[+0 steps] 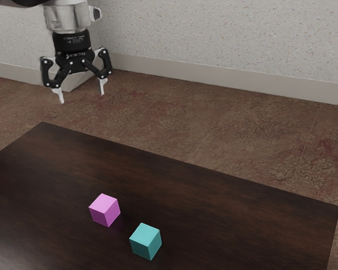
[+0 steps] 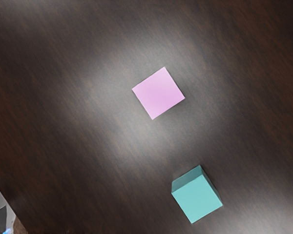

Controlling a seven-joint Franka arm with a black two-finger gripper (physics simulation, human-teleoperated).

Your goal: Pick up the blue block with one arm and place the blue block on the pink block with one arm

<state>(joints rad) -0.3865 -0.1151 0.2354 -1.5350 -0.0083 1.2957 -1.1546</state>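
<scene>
The gripper [image 1: 81,97] is hanging spread and empty, high above the counter [image 1: 242,225]. The blue block [image 1: 145,241] is sitting near the pink block [image 1: 104,210], not touching it. The approach is pending, and it calls for descending over the blue block.

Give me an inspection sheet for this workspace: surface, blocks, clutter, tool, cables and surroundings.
Surface: dark wooden table, carrying two blocks.
Job's things: blue block and pink block both sit flat on the table, close but apart; nothing stacked yet.
Clutter: nothing seen.
Grippers: tool open and empty, raised well above the table, away from both blocks.
Cables: nothing seen.
Surroundings: brown patterned floor, pale speckled wall with a baseboard.
</scene>
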